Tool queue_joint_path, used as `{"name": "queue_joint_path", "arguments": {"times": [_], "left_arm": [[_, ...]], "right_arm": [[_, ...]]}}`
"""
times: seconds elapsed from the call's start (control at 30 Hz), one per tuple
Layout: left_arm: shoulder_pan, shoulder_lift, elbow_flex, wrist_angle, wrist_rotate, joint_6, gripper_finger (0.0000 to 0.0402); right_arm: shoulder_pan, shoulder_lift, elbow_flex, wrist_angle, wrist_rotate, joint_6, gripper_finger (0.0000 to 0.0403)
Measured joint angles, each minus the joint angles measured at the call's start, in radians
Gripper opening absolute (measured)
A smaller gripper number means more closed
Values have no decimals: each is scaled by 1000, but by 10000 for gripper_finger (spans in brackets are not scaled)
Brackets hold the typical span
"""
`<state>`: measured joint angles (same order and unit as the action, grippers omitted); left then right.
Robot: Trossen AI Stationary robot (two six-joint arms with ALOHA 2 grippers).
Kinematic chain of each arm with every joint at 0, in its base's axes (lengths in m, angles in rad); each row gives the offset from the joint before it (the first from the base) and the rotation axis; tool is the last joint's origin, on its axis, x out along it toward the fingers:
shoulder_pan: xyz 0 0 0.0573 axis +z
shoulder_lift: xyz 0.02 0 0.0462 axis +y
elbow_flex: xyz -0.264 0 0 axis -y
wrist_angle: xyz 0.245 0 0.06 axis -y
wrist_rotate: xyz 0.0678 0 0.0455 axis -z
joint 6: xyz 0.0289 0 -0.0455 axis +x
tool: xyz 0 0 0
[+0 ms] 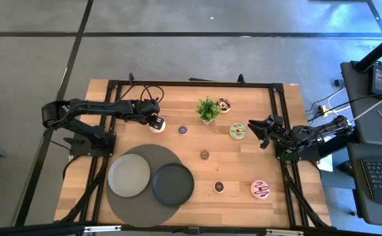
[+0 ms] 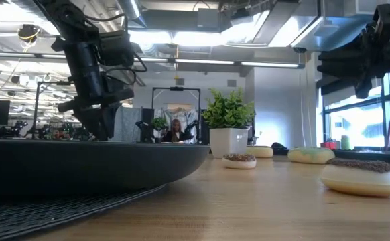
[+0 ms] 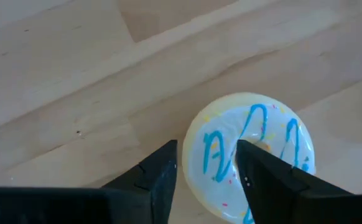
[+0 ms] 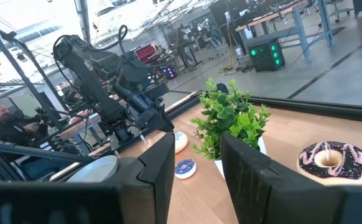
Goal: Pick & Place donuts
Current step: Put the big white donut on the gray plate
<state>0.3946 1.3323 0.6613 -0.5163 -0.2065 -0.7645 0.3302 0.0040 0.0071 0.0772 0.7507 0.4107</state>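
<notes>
When read from the near edge of the light wooden table (image 1: 243, 164): pale grey round plate (image 1: 128, 175) and dark grey round plate (image 1: 172, 184) side by side on a big round dark mat (image 1: 138, 211). Just right of those, tiny brown ring donut (image 1: 218, 187), then pink-iced donut with dark stripes (image 1: 261, 189) near the right front corner. Mid-table — second tiny brown donut (image 1: 205, 155), alone. Farther back in a row: cream-iced donut with blue squiggles (image 3: 255, 143), tiny purple donut (image 1: 183, 130), green-iced donut (image 1: 237, 131). Left gripper (image 3: 206, 149) directly over the cream-iced donut, fingers apart, straddling one side of the ring; contact impossible to tell, donut flat on the wood. Right gripper (image 1: 253, 126) just right of the green-iced donut, fingers apart, gripping nothing. Farthest back — small green potted plant in a white pot (image 1: 208, 109), chocolate-iced donut (image 1: 224, 105) just beside it on the right.
</notes>
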Motion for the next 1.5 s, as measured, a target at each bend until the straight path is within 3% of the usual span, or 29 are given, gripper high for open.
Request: {"name": "queue_joint_path", "arguments": {"times": [0.17,0.3,0.8,1.13,1.5], "left_arm": [[0,2,0,5,50,-19,138],[0,2,0,4,16,-18,136],[0,5,0,4,43,-15,141],[0,106,0,24,43,-77,140],[0,102,11,18,49,-63,63]], "right_arm": [[0,0,0,0,0,0,132],[0,0,0,0,0,0,132],[0,0,0,0,1,-27,132],[0,0,0,0,2,-29,132],[0,0,0,0,2,-30,132]]}}
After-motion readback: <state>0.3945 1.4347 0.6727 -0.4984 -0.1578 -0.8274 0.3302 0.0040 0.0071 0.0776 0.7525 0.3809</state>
